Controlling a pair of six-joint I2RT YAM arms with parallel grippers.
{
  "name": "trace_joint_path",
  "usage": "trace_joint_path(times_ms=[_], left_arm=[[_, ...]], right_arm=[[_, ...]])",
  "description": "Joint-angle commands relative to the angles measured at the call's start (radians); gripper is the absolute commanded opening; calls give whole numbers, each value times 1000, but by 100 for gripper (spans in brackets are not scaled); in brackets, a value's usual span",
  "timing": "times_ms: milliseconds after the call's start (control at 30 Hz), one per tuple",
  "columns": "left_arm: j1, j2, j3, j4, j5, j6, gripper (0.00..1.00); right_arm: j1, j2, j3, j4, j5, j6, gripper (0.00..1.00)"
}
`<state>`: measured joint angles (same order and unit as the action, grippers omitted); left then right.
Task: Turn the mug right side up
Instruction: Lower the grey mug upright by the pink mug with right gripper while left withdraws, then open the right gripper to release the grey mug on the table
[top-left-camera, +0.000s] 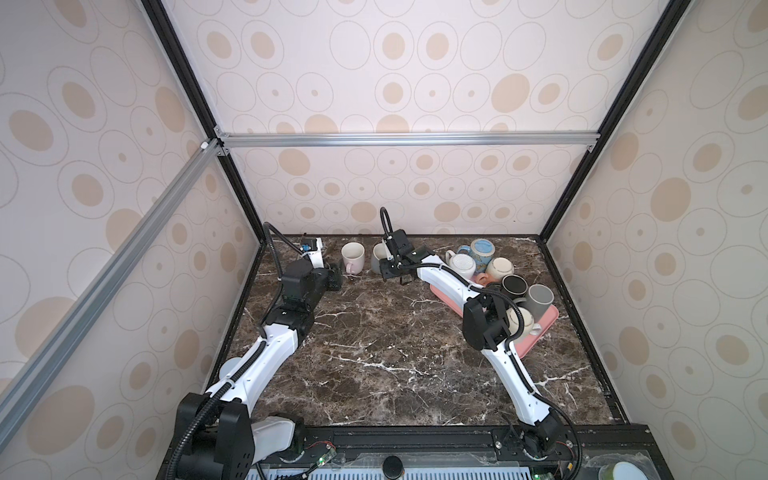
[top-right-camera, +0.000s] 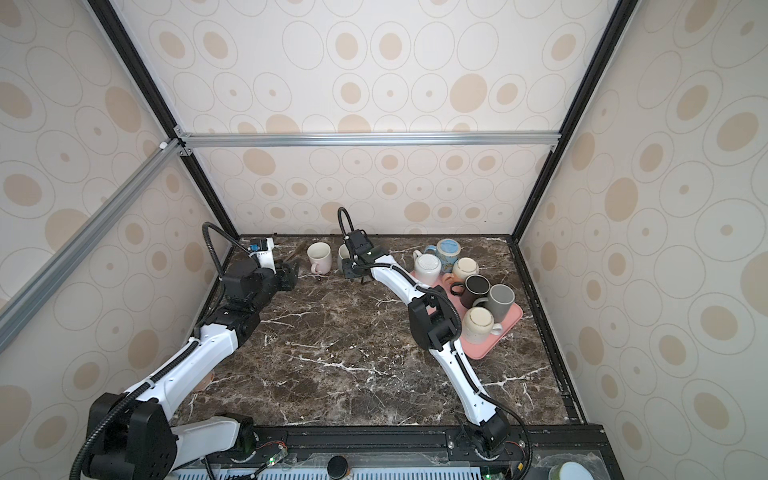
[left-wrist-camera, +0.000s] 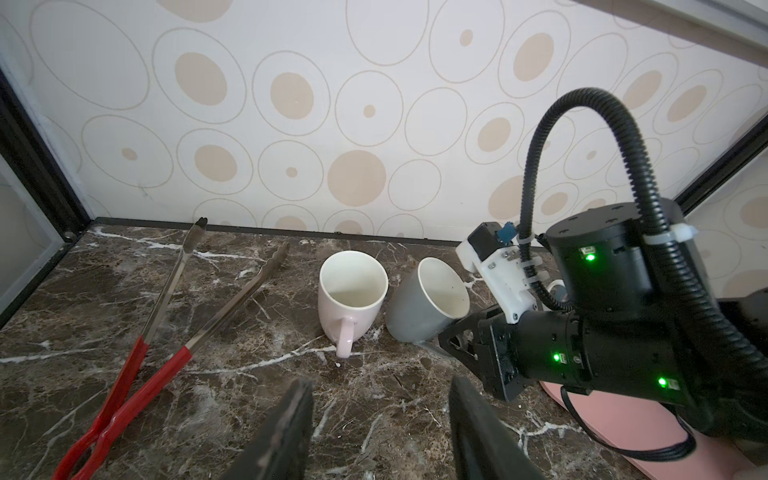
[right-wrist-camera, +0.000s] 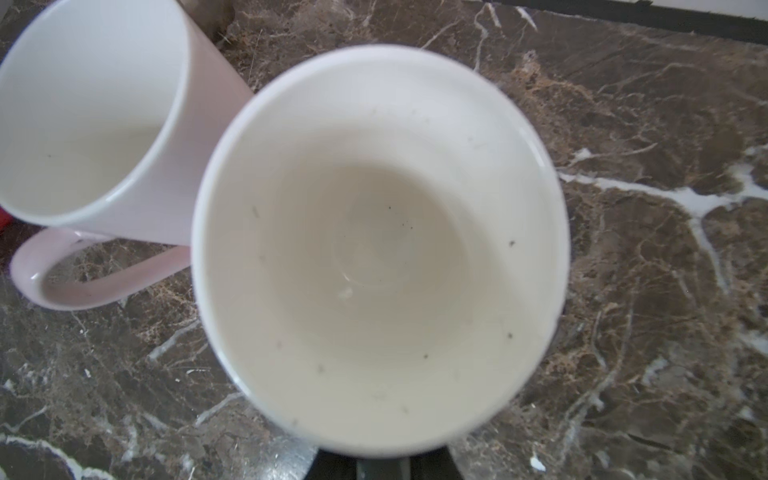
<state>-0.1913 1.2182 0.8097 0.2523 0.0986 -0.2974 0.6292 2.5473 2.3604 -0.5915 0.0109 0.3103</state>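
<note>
My right tool (left-wrist-camera: 446, 347) is clamped on the handle of the grey mug (left-wrist-camera: 424, 307), which sits tilted mouth-up just beside the pink mug (left-wrist-camera: 351, 299) at the back of the counter (left-wrist-camera: 208, 374). I should level it until its base sits flat, without nudging the pink mug, then release. My left tool (left-wrist-camera: 380, 415) hangs half-open and empty.

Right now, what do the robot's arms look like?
The left arm and right arm have white shells with chunky black joints. Ribbed black cables loop along them, fastened with white ties. Green lights glow on the right one's wrist. The left gripper has flat black fingers.
</note>
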Motion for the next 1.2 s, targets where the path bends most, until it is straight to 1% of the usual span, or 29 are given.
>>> trace_joint_path(times_ms=[0,133,300,533,800,1167], left_arm=[[7,-25,0,13,-19,29,54],[6,-31,-4,17,-29,31,55],[6,-28,-6,18,-28,32,56],[7,-23,-4,20,-20,28,56],[7,-25,-3,22,-15,24,57],[7,-40,-23,22,-13,19,58]], right_arm=[[9,8,39,13,4,-2,9],[12,7,45,14,0,2,20],[11,2,57,17,-28,23,30],[12,-6,65,30,-72,57,33],[18,-30,35,33,-146,108,40],[20,-32,30,83,-222,165,41]])
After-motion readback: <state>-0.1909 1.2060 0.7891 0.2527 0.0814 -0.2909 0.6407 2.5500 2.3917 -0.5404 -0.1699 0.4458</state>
